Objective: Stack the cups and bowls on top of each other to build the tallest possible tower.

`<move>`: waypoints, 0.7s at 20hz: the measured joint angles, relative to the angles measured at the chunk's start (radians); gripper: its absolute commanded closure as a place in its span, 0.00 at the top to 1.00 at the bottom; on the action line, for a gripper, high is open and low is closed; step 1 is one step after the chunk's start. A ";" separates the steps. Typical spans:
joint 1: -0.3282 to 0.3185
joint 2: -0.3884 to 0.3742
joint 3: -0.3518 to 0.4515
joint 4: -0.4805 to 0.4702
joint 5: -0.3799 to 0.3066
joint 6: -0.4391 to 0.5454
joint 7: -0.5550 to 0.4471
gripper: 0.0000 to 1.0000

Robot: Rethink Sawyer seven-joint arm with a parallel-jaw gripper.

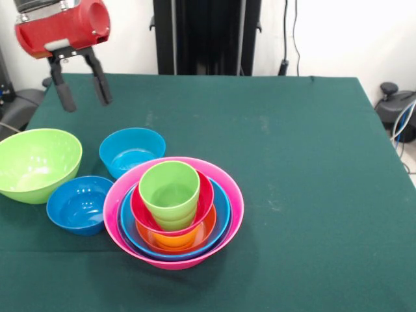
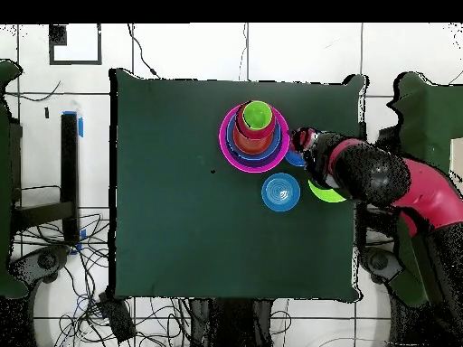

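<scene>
The tower stands at the front middle of the table. A big pink bowl (image 1: pixel 116 198) is outermost, and nested in it are a blue bowl (image 1: pixel 224 211), an orange bowl (image 1: pixel 177 239) and a red-pink bowl (image 1: pixel 205 195). A lime green cup (image 1: pixel 170 190) stands upright on top. From above the tower (image 2: pixel 255 137) shows with the green cup (image 2: pixel 257 115) in it. My gripper (image 1: pixel 83 91) hangs open and empty above the table's near left, apart from the tower. In the overhead view the gripper (image 2: pixel 305 143) sits just right of the tower.
Three loose bowls lie left of the tower: a large lime green bowl (image 1: pixel 36 162), a sky blue bowl (image 1: pixel 132 151) and a dark blue bowl (image 1: pixel 80 203). The green tablecloth (image 1: pixel 299 162) stretches right of the tower. Chairs and cables surround the table.
</scene>
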 measured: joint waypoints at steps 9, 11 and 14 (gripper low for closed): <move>0.000 0.080 0.015 -0.118 -0.082 0.055 0.000 1.00; 0.000 0.093 0.018 -0.133 -0.092 0.063 -0.002 1.00; 0.000 0.130 0.030 -0.167 -0.116 0.075 -0.020 1.00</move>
